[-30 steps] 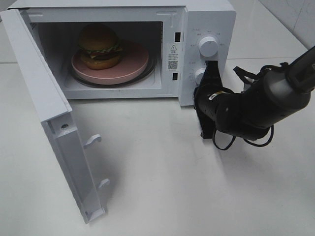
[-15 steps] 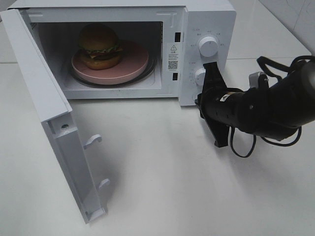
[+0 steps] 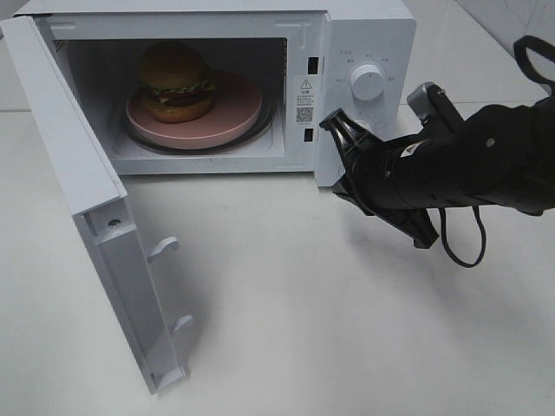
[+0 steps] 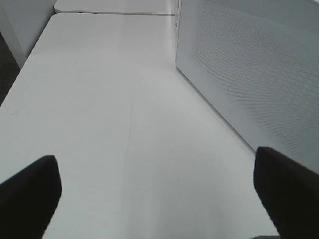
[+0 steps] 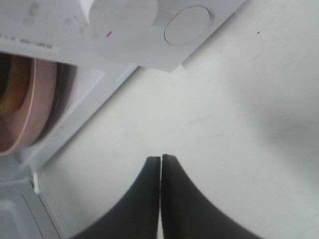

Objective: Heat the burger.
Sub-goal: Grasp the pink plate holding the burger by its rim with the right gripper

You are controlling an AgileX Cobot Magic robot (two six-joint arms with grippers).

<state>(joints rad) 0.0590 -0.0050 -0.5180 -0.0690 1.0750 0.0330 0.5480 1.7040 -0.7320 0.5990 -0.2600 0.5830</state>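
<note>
Exterior high view: the burger [image 3: 176, 81] sits on a round pink plate [image 3: 236, 111] inside the white microwave [image 3: 368, 30], toward the plate's left side. The microwave door [image 3: 82, 169] stands swung wide open. The right gripper [image 5: 160, 160] hovers just in front of the control panel, below the upper knob [image 3: 368, 81], with its two black fingers pressed together and nothing between them. In the left wrist view, the left gripper [image 4: 154, 169] has its fingers spread wide over the white table [image 3: 286, 329], beside the microwave's perforated side wall.

Microwave door [image 3: 82, 165] swung wide, cavity [image 3: 251, 56] front open w/ burger [image 3: 176, 82] inside; R arm [image 3: 460, 169] blocks ctrl panel [image 3: 368, 95] side.
</note>
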